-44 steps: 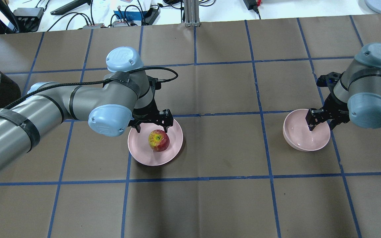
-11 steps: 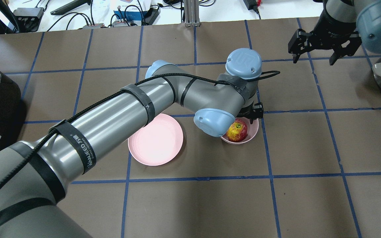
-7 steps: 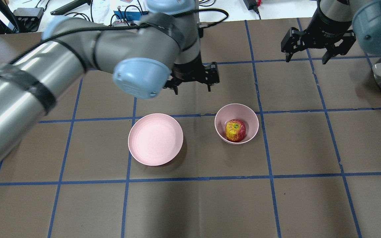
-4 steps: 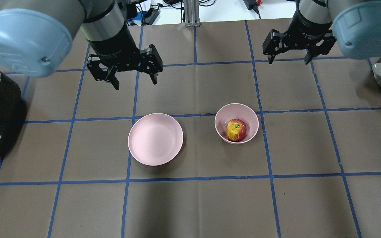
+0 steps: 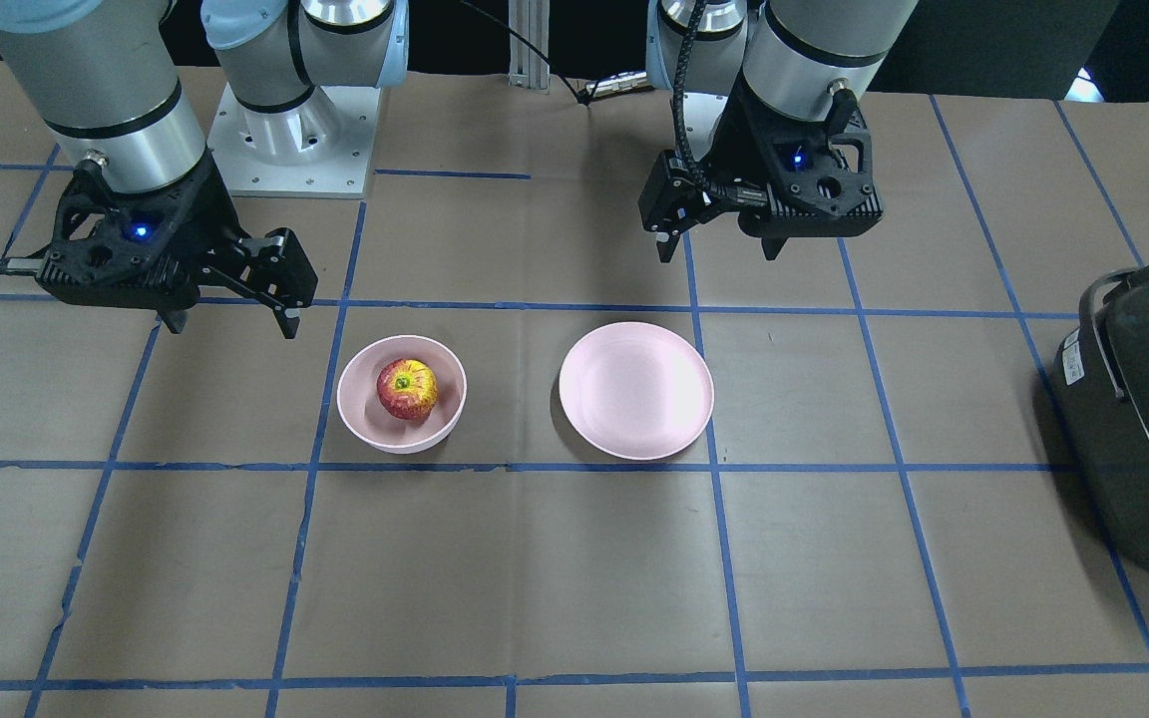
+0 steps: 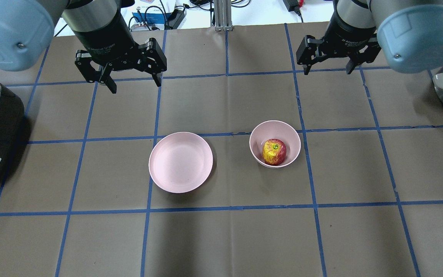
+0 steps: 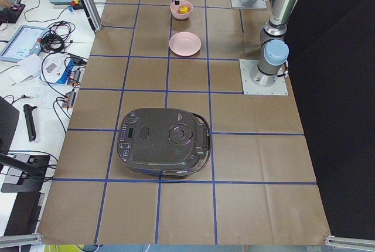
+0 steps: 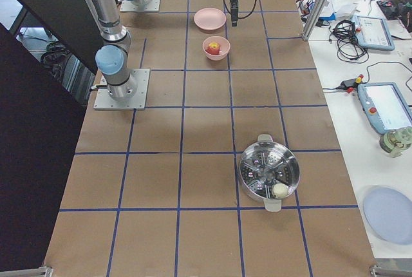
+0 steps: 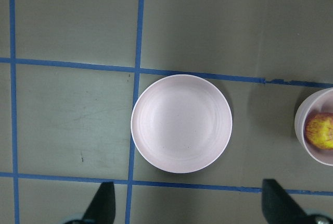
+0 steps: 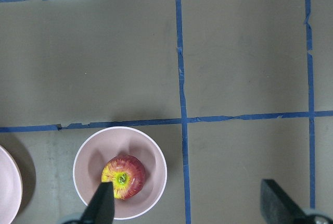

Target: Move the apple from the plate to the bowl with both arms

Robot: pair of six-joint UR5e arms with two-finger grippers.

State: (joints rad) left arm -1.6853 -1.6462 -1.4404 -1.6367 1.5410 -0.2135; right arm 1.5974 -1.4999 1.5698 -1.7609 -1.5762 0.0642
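Left arm (image 6: 10, 30) and right arm (image 6: 417, 34) are up high over the bench (image 6: 221, 238), clear of both dishes. Left gripper (image 6: 135, 86): jaws spread wide, nothing between them. Right gripper (image 6: 327, 72): same, spread and empty. Plate (image 6: 180, 162) is mid-bench, flat and bare. Bowl (image 6: 258, 139) is near it toward the bench's robot-right end, upright, not touching the plate. Apple (image 6: 274, 152) sits on the bowl floor with its stem dimple and yellow patch facing up. Stem axis is near vertical; the apple is near-round, so no real long axis.

Judgement: transfer looks done, and the step in hand is parking the arms. To do it well, retract with jaws apart, each arm to its own side. Don't sweep a wrist low over the bowl rim. The bowl looks light, so a knock could tip it and roll the apple out.
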